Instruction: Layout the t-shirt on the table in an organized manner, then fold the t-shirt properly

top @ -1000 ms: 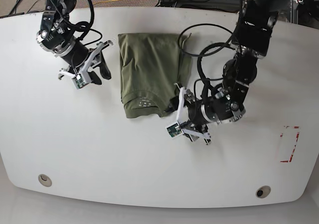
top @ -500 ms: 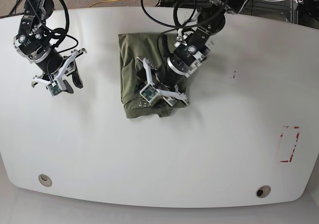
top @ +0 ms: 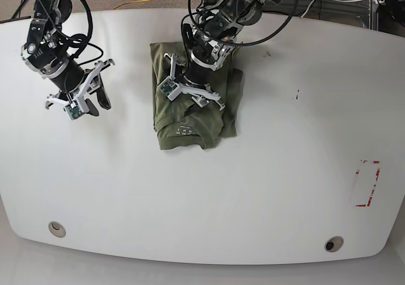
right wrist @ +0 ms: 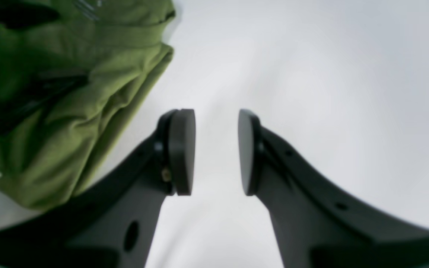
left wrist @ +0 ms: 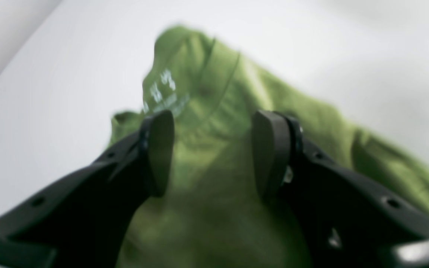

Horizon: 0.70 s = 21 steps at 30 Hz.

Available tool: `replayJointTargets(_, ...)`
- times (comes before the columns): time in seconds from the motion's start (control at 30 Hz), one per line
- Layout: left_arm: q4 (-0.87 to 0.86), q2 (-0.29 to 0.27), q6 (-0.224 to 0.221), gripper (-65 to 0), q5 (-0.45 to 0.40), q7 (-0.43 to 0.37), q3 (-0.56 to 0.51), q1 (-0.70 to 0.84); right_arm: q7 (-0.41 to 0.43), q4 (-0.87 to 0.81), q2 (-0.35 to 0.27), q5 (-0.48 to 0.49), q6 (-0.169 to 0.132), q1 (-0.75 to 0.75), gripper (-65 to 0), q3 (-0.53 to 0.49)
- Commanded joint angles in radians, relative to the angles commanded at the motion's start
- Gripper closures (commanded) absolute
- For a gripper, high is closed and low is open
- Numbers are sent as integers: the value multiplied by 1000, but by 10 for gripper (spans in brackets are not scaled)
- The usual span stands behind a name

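- Upper middle of the base view, the left gripper [top: 190,98] sits right over the t-shirt [top: 166,117]. Jaws are spread apart with green cloth showing between them; can't tell if they actually touch it, the wrist shot is blurry.
- Upper left, the right gripper [top: 74,101] hangs over bare table [top: 253,196], jaws parted with nothing in between, well apart from the shirt.
- One t-shirt only, olive green, bunched into a rough folded rectangle in the upper centre.
- Two grommet holes near the bottom edge: one lower left [top: 57,228], one lower right [top: 333,243].
- One red tape rectangle [top: 367,183] at the right edge.
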<state>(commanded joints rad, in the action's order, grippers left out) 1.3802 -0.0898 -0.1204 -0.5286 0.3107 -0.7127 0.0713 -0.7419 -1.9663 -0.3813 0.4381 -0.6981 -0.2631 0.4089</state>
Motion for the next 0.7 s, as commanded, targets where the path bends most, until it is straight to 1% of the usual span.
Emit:
replayJointTargets(0.03, -14, 3, 0, -318, 2, 0, 3, -2, 0, 0, 0, 0, 0, 0, -192, 0)
replayJointTargets(0.1, -23, 34, 0, -318, 2, 0, 11, 0, 0, 0, 0, 3, 0, 0, -192, -2)
replayJointTargets(0.2, -18, 95, 5, -318, 5, 0, 31, 15, 0, 0, 0, 3, 0, 2, -192, -2)
replayJointTargets(0.23, -15, 101, 5, -318, 5, 0, 32, 20, 0, 0, 0, 3, 0, 2, -192, -2)
replayJointTargets(0.3, 2, 149, 6, -318, 5, 0, 57, 55, 0, 0, 0, 2, 0, 2, -192, -2)
replayJointTargets(0.33, 14, 164, 8, -318, 5, 0, 68, 68, 0, 0, 0, 2, 0, 2, -192, -2)
replayJointTargets(0.37, 28, 186, 17, -318, 9, -2, 84, 84, 0, 0, 0, 0, 0, 2, -192, -2)
replayJointTargets(0.5, 106, 296, 117, -318, 86, -2, 149, 137, 0, 0, 0, 2, 0, -3, -192, -2)
replayJointTargets(0.6, 160, 364, 158, -318, 138, -2, 212, 164, 0, 0, 2, 2, 0, -8, -192, -2)
replayJointTargets(0.7, 189, 425, 186, -318, 176, -2, 275, 193, -2, 0, 2, 2, 0, -9, -192, -2)
